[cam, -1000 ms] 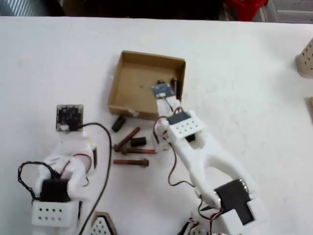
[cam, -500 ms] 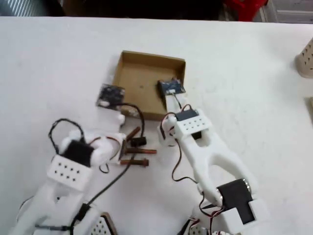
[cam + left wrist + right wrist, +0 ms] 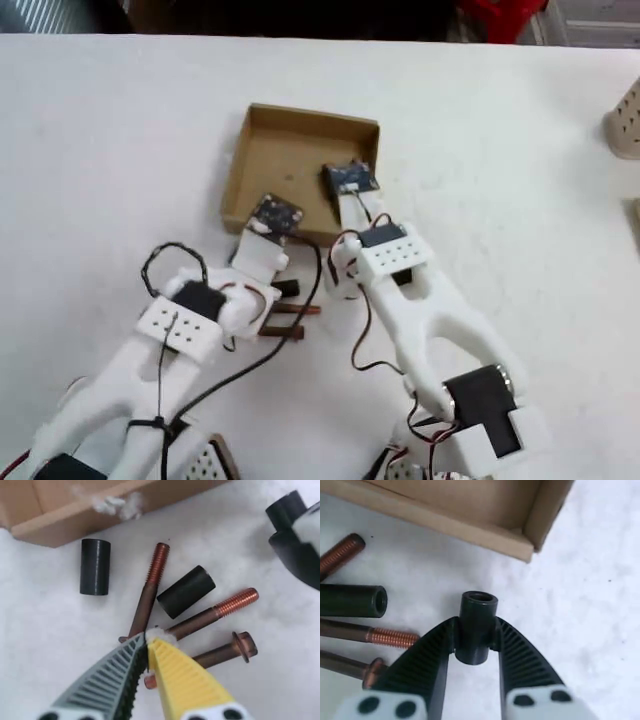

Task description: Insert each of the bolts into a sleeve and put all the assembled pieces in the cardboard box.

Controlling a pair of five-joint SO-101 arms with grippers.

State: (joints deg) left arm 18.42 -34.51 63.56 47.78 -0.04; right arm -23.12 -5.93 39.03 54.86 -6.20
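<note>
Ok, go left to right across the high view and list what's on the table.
Left arm → bolts → right arm, holding a black sleeve → beige perforated object at the right edge. The cardboard box spans both arms' tips, so it is left out.

A white table [image 3: 520, 120] carries a pale perforated object [image 3: 626, 125] at its right edge.

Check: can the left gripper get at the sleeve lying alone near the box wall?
Probably yes. That sleeve lies on bare table, apart from the bolts and just off the cardboard box, nothing over it. The left gripper sits shut above the bolts, so it must open first.
</note>
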